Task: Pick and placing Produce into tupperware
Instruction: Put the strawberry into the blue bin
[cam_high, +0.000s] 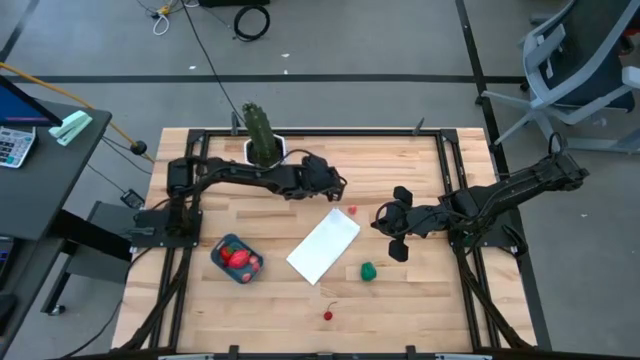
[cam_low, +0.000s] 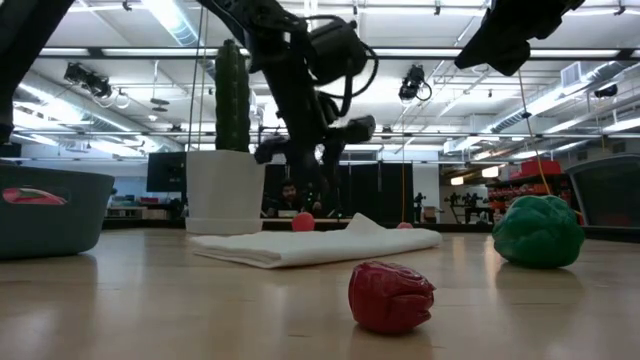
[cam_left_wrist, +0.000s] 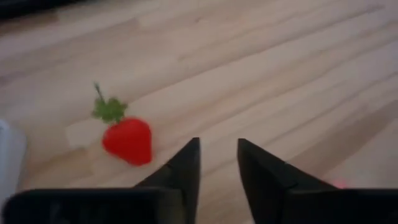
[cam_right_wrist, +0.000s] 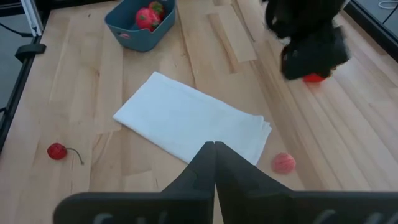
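A red strawberry (cam_left_wrist: 127, 140) with a green leaf top lies on the bare wood. My left gripper (cam_left_wrist: 217, 155) hovers just beside and above it, open by a narrow gap with nothing between the fingers; seen from the right wrist, it hangs over the strawberry (cam_right_wrist: 314, 78). The teal tupperware (cam_high: 237, 260) stands near the table's left and holds red produce. A pinkish ball (cam_right_wrist: 283, 163), a green piece (cam_high: 369, 271) and a cherry (cam_high: 328, 315) lie loose on the table. My right gripper (cam_right_wrist: 214, 149) waits shut at mid-right, above the table.
A folded white cloth (cam_high: 323, 245) lies flat at the table's middle, between the tupperware and the loose produce. A tall green cactus (cam_high: 260, 125) in a white pot (cam_low: 225, 190) stands at the far edge, behind my left arm.
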